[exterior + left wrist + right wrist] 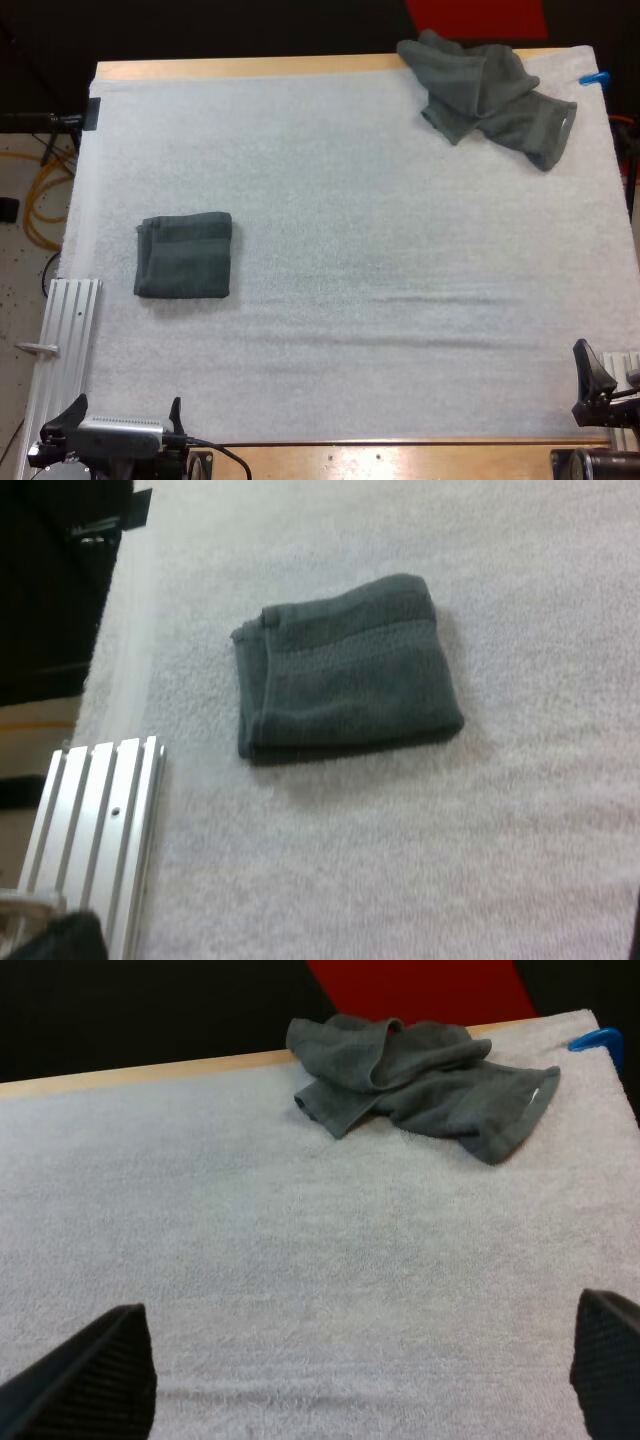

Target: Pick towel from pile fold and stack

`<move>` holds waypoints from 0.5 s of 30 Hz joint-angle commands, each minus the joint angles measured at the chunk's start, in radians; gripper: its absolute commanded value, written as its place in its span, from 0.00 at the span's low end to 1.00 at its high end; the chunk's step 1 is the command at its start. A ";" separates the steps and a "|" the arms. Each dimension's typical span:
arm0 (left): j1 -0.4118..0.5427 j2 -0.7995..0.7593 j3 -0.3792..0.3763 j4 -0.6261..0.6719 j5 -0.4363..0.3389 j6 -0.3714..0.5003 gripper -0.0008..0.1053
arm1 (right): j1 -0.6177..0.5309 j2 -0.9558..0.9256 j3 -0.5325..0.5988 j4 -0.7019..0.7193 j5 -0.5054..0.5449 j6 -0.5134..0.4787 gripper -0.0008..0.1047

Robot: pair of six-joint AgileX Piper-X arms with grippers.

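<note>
Towels lie at two spots on the white mat [350, 310] that covers the table [250, 68]. In the high view, a folded towel [184, 256] sits flat at the left-centre of the frame. It is a neat dark grey-green square. A crumpled towel [488, 92] is heaped in the upper right of the frame at the mat's far edge. Its top overlaps the table's wooden strip and one end trails toward the right side. The two towels are well apart.

My left gripper [126, 410] is at the lower left of the frame, by the mat's near edge. Its fingers [73, 410] are spread and hold nothing, with the folded towel well beyond them. A ribbed metal rail [66, 330] runs along the mat's left edge, below and left of the folded towel, near it but not touching.

My right gripper [360, 1305] has its fingers [95, 1380] spread wide over bare mat, clear of anything, with the crumpled towel well ahead of them. In the high view this gripper is at the lower right of the frame.
</note>
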 commanded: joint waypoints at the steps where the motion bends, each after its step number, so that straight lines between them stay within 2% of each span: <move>1: 0.002 -0.142 -0.005 -0.011 0.000 -0.012 1.00 | 0.000 -0.041 -0.002 -0.016 -0.006 -0.001 0.78; 7: 0.002 -0.139 0.024 -0.204 0.000 -0.008 1.00 | 0.000 -0.041 0.002 -0.032 -0.005 -0.064 0.78; 9: 0.002 -0.139 0.062 -0.272 0.000 -0.008 1.00 | 0.000 -0.041 0.007 -0.032 -0.005 -0.075 0.78; 15: 0.002 -0.139 0.175 -0.359 0.002 -0.008 1.00 | 0.000 -0.041 0.059 -0.045 -0.005 -0.075 0.78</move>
